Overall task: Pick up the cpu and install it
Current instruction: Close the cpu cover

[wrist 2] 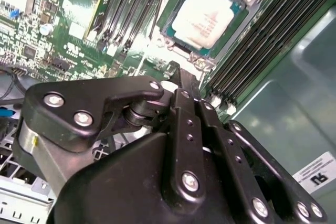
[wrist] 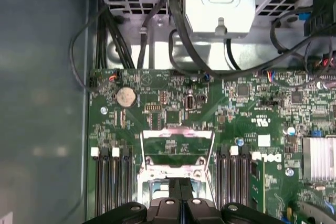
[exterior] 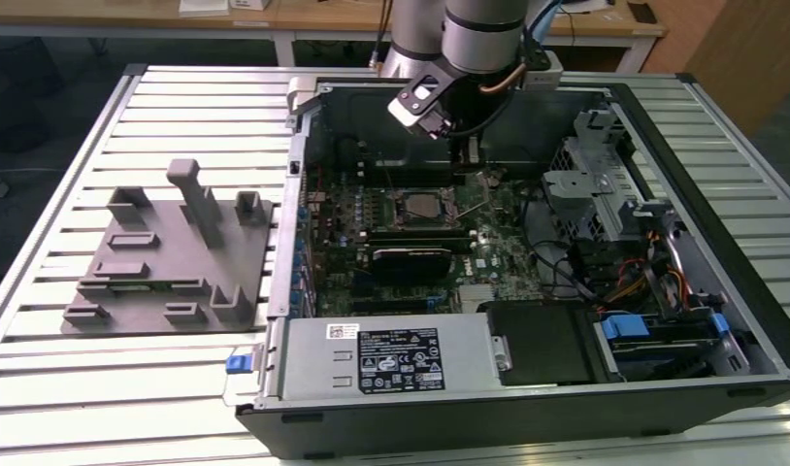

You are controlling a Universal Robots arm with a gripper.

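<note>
Open computer case (exterior: 525, 419) flat on a slatted metal table (exterior: 175, 107). On the exterior view's left, apart from the case, a grey moulded fixture (exterior: 162, 262). Inside, a green motherboard (exterior: 506, 228). Along the near edge, a silver power supply (exterior: 395, 354), with blue drive latches (exterior: 624, 326) toward the exterior view's right. In the first wrist view, what looks like a coin cell (wrist: 125, 96) and a ridged grey heatsink (wrist: 318, 157) on the board.

1. Showed a cpu (wrist 2: 207, 17) topped in dull, smooth silvery metal.
2. Found the gripper (wrist 2: 181, 77) matt black, its screws shiny.
3. Saw a ribbed, pale metal table (exterior: 175, 107).
4. Noted a glossy green board (wrist: 241, 108).
</note>
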